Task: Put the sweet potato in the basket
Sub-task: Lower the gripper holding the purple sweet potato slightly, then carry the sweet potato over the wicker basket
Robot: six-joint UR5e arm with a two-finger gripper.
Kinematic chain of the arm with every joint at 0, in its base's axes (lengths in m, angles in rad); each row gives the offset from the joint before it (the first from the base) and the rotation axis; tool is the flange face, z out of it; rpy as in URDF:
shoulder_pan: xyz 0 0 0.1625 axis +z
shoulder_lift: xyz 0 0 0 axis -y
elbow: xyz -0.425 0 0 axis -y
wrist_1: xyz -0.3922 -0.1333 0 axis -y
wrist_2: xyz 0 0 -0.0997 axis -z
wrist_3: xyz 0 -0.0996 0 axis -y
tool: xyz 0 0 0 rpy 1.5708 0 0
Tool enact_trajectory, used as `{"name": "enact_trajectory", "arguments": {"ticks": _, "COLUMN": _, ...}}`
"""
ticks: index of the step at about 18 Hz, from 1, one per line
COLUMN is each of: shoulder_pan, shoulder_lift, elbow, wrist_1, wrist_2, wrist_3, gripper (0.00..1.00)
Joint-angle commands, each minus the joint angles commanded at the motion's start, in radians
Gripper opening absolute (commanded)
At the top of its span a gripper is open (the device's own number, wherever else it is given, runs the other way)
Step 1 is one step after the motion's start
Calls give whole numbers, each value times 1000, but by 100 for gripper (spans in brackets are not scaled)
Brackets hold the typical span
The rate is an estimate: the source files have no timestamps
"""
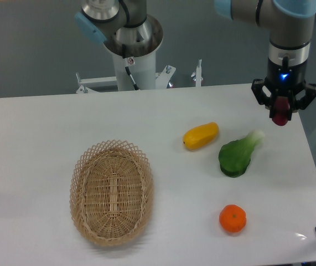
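The tool (282, 113) hangs at about two o'clock in the view, above the far right part of the white tabletop (47, 127), pointing straight down from the arm's wrist, where a small blue light glows. Its black fingers are closed around the sweet potato (280, 111); only a short reddish-purple stub of it shows, poking out below and between the fingers, so how it is oriented in the grip cannot be made out fully. The sweet potato is lifted clear of the tabletop.

The basket (112, 192) sits on the tabletop at about eight o'clock, well apart from the tool. It is an oval of light tan wicker with an open looped rim, its long axis running roughly toward and away from the camera, and nothing lies inside it.

Between the two, near the centre and slightly toward two o'clock, lies a plump yellow vegetable (200, 136), tilted with its right end farther back. Just to its right, at about three o'clock, a green leafy vegetable (238, 155) rests with its pale stalk end pointing up toward the tool. A round orange fruit (232, 218) lies at about five o'clock, near the front right of the tabletop and apart from the others.
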Motion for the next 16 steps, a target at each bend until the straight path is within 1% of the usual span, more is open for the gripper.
{"name": "enact_trajectory", "arguments": {"ticks": 4, "shoulder_pan": -5, "shoulder_lift": 5, "elbow": -9, "wrist_1": 0, "wrist_2": 2, "wrist_3": -18, "gripper": 25}}
{"name": "enact_trajectory", "arguments": {"ticks": 8, "shoulder_pan": -54, "shoulder_lift": 6, "elbow": -8, "wrist_1": 2, "wrist_2": 5, "wrist_3": -90, "gripper": 25}}
{"name": "enact_trajectory", "arguments": {"ticks": 13, "shoulder_pan": -141, "shoulder_lift": 0, "elbow": -12, "wrist_1": 8, "wrist_2": 17, "wrist_3": -219, "gripper": 25}}
{"name": "enact_trajectory", "arguments": {"ticks": 16, "shoulder_pan": -216, "shoulder_lift": -5, "elbow": -17, "wrist_1": 11, "wrist_2": 38, "wrist_3": -310, "gripper": 25}}
